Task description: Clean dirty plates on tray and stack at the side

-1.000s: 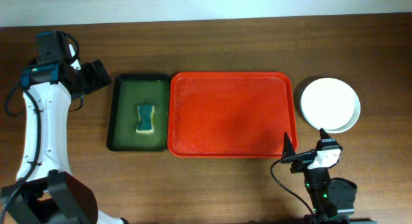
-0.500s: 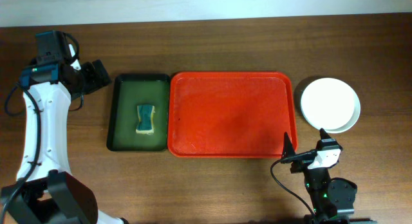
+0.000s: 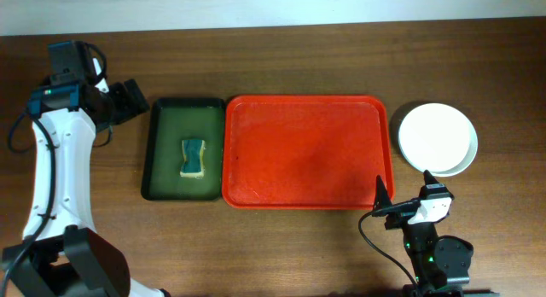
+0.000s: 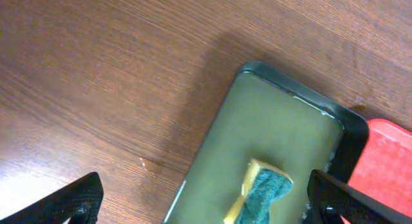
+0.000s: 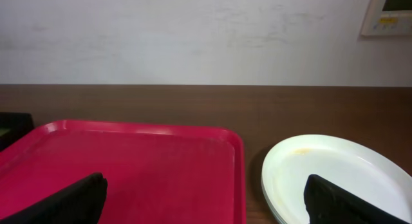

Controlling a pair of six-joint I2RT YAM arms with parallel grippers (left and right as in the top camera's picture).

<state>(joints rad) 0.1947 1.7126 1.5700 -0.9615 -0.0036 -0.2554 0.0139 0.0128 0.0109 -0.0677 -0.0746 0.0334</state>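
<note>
The red tray (image 3: 307, 152) lies bare in the middle of the table (image 3: 281, 58), with nothing on its surface. The plates (image 3: 438, 136) sit off it, stacked on the wood just beside its right end, where the task wants them; on this evidence the work appears finished or very nearly so. The left gripper (image 3: 130, 101) hangs by the far left corner of the green tray (image 3: 171, 126), its jaws spread wide and holding nothing. The sponge (image 3: 194, 157) lies loose in the middle of that tray, presumably parked there to keep damp off the table. The right gripper (image 3: 404, 183) sits low near the red tray's near right corner, jaws likewise wide apart and empty, with one finger towards the tray and the other towards the stack. The left arm is still stretched out beside the green tray. Reservations: the top plate is cream-white, and the right wrist view shows a faint yellowish mark near its far rim, so its cleanliness is doubtful. The plates beneath show only as slivers of rim, and their number and colour cannot be confirmed. The stack's near edge is cut off in that view, and the left wrist view crops the sponge.
</note>
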